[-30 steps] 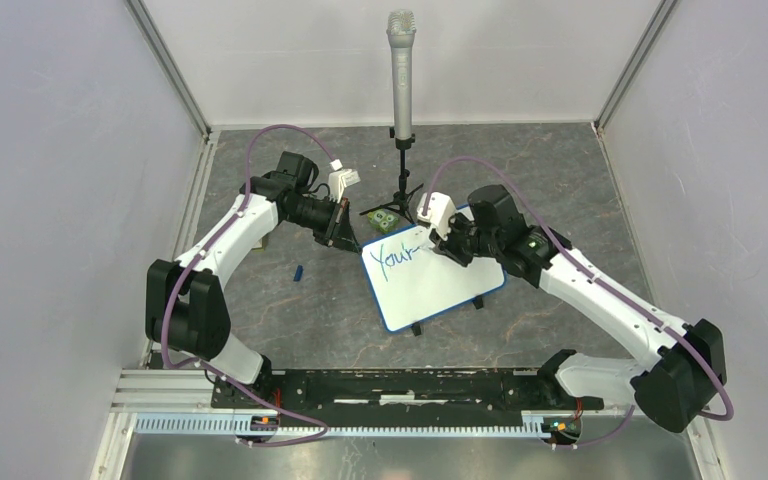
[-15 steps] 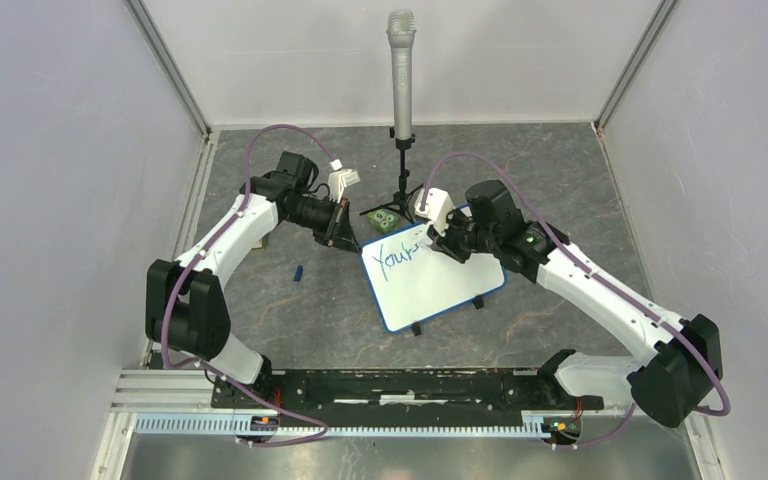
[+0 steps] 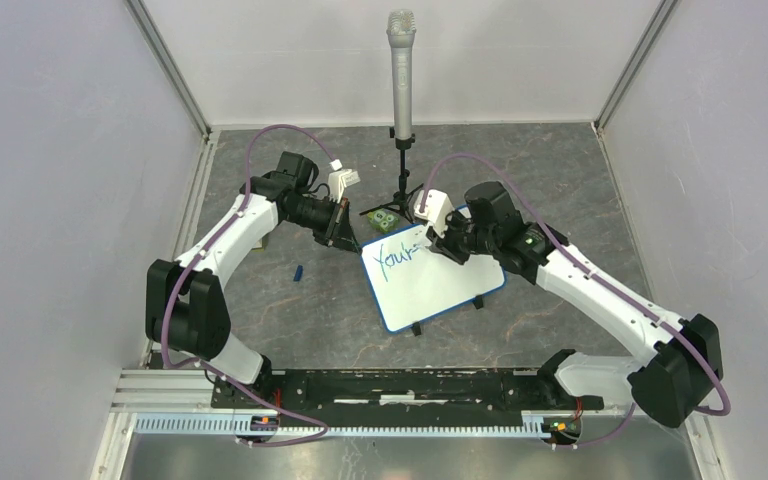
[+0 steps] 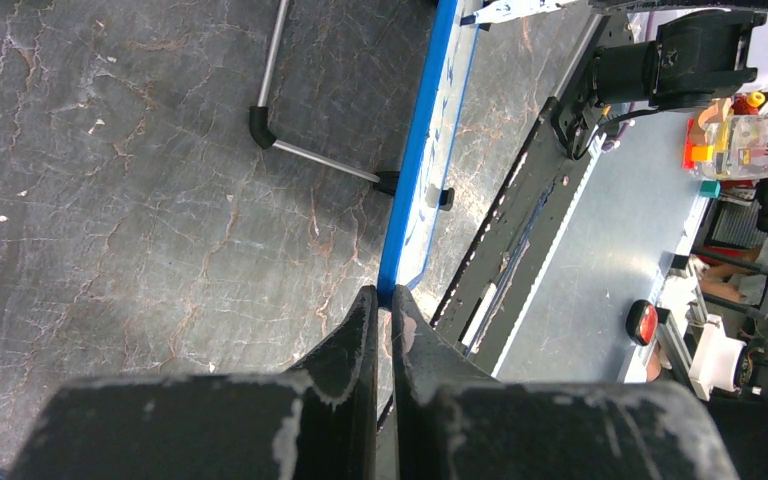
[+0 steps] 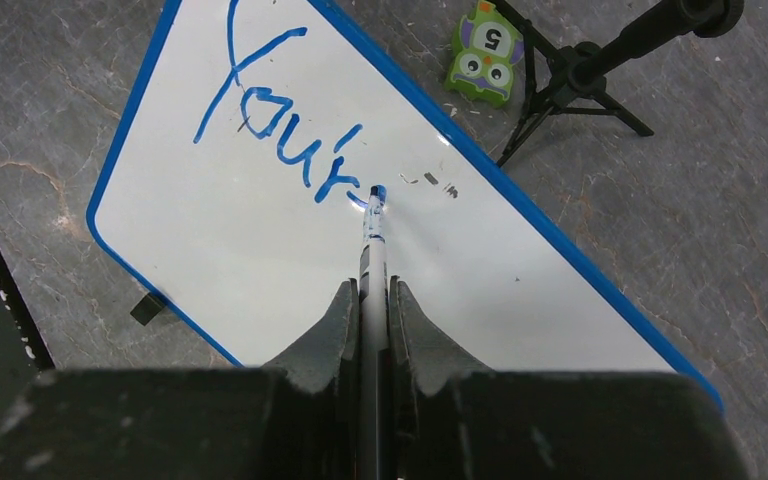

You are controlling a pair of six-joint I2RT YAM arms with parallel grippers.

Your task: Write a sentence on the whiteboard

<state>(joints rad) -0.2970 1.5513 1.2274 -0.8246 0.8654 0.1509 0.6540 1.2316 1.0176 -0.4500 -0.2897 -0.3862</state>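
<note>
The writing step is being carried out. A blue handwritten sentence (image 5: 280, 130) is being laid down on the small white rectangular whiteboard (image 3: 432, 283) with rounded corners and a thin blue edge. The board is being carried askew on its feet near the middle of the dark grey marbled worktop (image 3: 290, 320), somewhat toward the near edge. Only roughly "You'r" is being shown, so the task is being judged early.

A slim blue-tipped marker (image 5: 373, 240) is being gripped tightly in the right pincer (image 5: 372, 292), its tip being pressed to the board just after the last stroke. The board's far-left corner is being clamped in the narrowly closed left pincer (image 4: 381, 300). Both arms are being reached forward and inward, elbows bent outward.

An "e" is probably being called for next, needing a small, steady shift toward the worktop's right edge.
</note>
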